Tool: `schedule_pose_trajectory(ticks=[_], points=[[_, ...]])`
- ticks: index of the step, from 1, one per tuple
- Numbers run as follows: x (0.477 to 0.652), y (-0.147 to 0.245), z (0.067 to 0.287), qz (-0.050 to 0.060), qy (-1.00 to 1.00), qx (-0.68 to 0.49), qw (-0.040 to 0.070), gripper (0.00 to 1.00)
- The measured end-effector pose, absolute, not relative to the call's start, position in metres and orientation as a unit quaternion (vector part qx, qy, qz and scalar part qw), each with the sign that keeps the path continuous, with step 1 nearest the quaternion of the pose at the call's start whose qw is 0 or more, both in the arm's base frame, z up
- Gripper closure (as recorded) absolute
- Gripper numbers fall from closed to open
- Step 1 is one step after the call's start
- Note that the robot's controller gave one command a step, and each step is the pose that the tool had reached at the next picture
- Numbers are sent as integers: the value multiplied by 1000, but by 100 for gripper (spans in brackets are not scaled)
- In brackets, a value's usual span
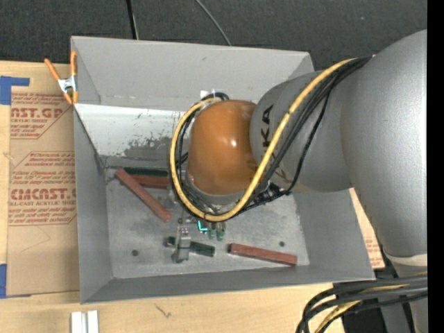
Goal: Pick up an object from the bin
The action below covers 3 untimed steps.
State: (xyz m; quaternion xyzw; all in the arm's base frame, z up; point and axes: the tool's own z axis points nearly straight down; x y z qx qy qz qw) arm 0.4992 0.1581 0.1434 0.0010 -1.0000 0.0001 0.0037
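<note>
Small dark-green flat piece [206, 250] lies on the floor of the grey metal bin [94, 207] near its front wall, just beside the end effector [182, 244], which hangs low under the arm's orange cover [218, 148] (whether it is spread or pressed together I cannot tell). The likely risk is a miss: the piece looks thin and flat, so a grip could skid over it or nudge it toward the long reddish-brown stick [263, 255] nearby.
</note>
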Motion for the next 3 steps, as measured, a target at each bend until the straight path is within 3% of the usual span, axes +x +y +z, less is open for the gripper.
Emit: schedule_pose_trajectory(ticks=[1,2,3], points=[[501,158,147,-1,-1000,0,0,0],[512,89,71,1,-991,134,1,100],[512,90,70,-1,-991,134,-1,0]])
